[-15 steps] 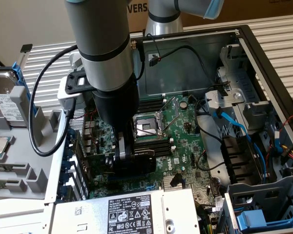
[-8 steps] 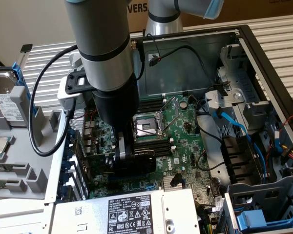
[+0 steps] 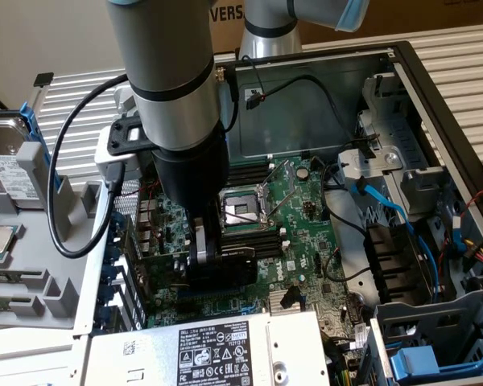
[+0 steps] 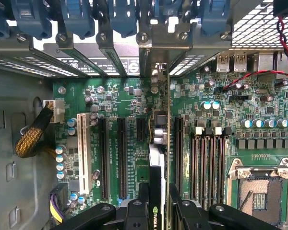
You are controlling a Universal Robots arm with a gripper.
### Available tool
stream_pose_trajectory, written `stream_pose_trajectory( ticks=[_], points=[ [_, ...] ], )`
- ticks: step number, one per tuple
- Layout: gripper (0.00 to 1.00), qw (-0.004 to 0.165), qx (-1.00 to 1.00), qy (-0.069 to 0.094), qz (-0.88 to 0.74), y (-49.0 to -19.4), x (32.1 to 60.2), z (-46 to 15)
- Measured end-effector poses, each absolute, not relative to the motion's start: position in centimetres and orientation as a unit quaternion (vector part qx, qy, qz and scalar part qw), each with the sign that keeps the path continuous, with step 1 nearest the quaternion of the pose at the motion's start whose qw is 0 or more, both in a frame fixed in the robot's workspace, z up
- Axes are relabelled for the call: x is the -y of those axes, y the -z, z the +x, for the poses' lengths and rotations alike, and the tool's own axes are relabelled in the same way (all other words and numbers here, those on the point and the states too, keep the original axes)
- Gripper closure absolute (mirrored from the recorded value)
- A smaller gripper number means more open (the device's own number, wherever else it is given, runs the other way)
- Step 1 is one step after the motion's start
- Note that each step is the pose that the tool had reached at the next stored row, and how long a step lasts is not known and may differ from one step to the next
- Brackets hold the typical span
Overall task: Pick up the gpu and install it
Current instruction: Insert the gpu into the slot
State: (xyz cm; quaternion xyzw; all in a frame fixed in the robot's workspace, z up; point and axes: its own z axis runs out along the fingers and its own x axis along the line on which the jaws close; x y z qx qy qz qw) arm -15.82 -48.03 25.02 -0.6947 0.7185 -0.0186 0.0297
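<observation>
The gpu [image 3: 235,269] stands on edge low inside the open computer case, its black cooler shroud facing the exterior camera. My gripper [image 3: 208,256] is shut on it from above. In the wrist view the gpu [image 4: 157,158] shows edge-on, with its silver end bracket reaching to the case's rear slot openings. My gripper [image 4: 158,207] has a black finger on each side of the card. The card hangs over the green motherboard [image 4: 125,96] between two long black expansion slots. I cannot tell whether its lower edge sits in a slot.
The motherboard [image 3: 306,201] carries an open CPU socket [image 3: 240,211], black memory slots [image 4: 209,163] and a white slot [image 4: 84,158]. Blue slot clips [image 4: 120,19] line the rear wall. A power supply [image 3: 217,350] sits in front, blue cables [image 3: 386,209] at the exterior view's right, a hard drive [image 3: 4,153] outside.
</observation>
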Motion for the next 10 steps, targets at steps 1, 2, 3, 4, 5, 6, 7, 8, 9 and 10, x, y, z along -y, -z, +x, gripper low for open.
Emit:
stream_pose_trajectory(
  ticks=[1,2,3,4,5,6,7,8,9,10],
  points=[
    [0.74,0.03,-0.718,0.019,-0.695,-25.02,48.03,-15.82],
    [0.74,0.03,-0.718,0.019,-0.695,-25.01,48.03,-15.82],
    [0.74,0.03,-0.718,0.019,-0.695,-25.0,48.04,-15.82],
    [0.74,0.03,-0.718,0.019,-0.695,-24.99,48.04,-15.82],
    [0.74,0.03,-0.718,0.019,-0.695,-24.98,48.04,-15.82],
    [0.74,0.03,-0.718,0.019,-0.695,-24.97,48.04,-15.82],
    [0.74,0.03,-0.718,0.019,-0.695,-24.97,48.04,-15.82],
    [0.74,0.03,-0.719,0.019,-0.695,-24.96,48.04,-15.82],
    [0.74,0.03,-0.719,0.019,-0.695,-24.95,48.04,-15.82],
    [0.74,0.03,-0.719,0.019,-0.695,-24.95,48.04,-15.82]
  ],
)
